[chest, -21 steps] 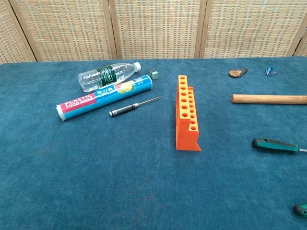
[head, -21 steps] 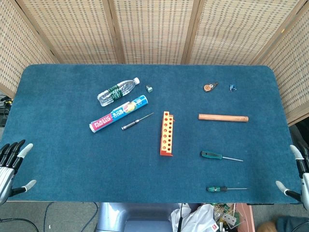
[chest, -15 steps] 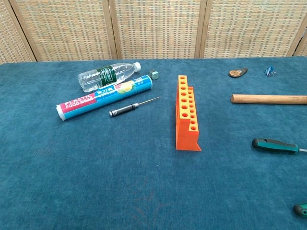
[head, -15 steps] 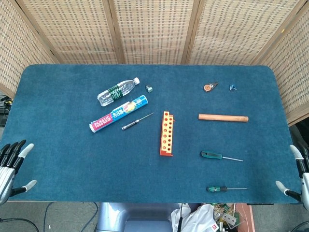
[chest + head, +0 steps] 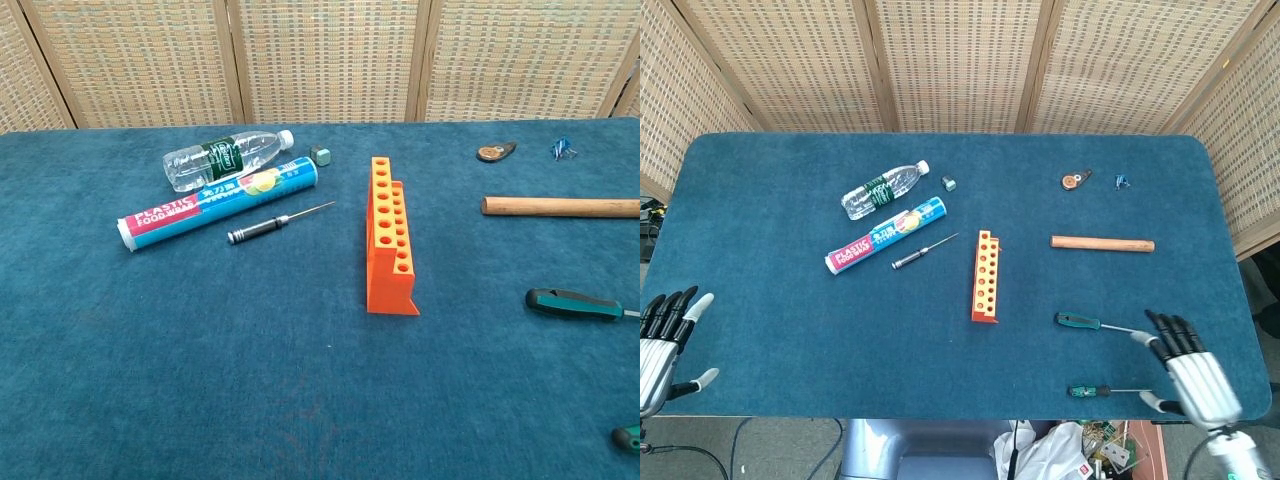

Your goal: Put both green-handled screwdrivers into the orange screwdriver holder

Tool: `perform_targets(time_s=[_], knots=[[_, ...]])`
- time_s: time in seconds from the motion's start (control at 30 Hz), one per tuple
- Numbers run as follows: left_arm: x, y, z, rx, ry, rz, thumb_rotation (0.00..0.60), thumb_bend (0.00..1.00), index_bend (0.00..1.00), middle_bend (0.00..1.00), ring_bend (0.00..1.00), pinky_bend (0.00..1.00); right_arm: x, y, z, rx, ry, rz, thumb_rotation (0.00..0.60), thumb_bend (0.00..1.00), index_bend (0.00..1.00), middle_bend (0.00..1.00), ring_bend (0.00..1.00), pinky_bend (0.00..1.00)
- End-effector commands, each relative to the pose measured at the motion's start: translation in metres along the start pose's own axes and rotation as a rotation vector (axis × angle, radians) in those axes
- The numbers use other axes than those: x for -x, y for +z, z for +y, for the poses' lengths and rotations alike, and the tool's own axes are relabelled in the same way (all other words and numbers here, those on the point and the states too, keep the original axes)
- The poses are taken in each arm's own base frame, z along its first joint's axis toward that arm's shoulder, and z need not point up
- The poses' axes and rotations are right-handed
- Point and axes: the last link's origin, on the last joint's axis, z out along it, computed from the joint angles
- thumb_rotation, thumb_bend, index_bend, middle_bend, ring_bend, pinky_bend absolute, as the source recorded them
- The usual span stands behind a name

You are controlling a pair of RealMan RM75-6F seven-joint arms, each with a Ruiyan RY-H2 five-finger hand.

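Screwdrivers: 2 green-handled, farther one (image 5: 1078,321) and nearer one (image 5: 1090,391), lay flat right of orange holder (image 5: 984,275) | right robot hand (image 5: 1185,366) spread, empty, by their tips | left robot hand (image 5: 662,340) spread, idle | best pinch a handle, not the shaft

The left hand (image 5: 662,340) sits at the lower left edge of the head view, fingers spread and holding nothing. The right hand (image 5: 1192,372) lies low at the lower right, fingers extended and apart, empty. Neither hand shows in the chest view.
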Motion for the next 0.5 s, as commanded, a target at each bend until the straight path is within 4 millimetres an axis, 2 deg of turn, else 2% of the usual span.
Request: perform_targets(time_s=[0.03,0.2,0.37,0.5], knots=[[0.003,0.004,0.000,-0.011,0.006,-0.010,0.600,0.00,0.00,0.00,0.00,0.00,0.036,0.014,-0.009,-0.048,0.002,-0.091,0.600,0.02,0.34,0.00,0.00,0.00],[0.006,0.008,-0.001,-0.022,0.014,-0.021,0.600,0.00,0.00,0.00,0.00,0.00,0.058,0.020,-0.014,-0.042,-0.011,-0.158,0.600,0.08,0.35,0.00,0.00,0.00],[0.007,0.009,-0.001,-0.027,0.017,-0.026,0.600,0.00,0.00,0.00,0.00,0.00,0.070,0.025,-0.017,-0.038,-0.021,-0.181,0.600,0.14,0.37,0.00,0.00,0.00],[0.007,0.008,0.000,-0.027,0.017,-0.025,0.600,0.00,0.00,0.00,0.00,0.00,0.078,0.028,-0.021,-0.043,-0.021,-0.202,0.600,0.22,0.37,0.00,0.00,0.00]])
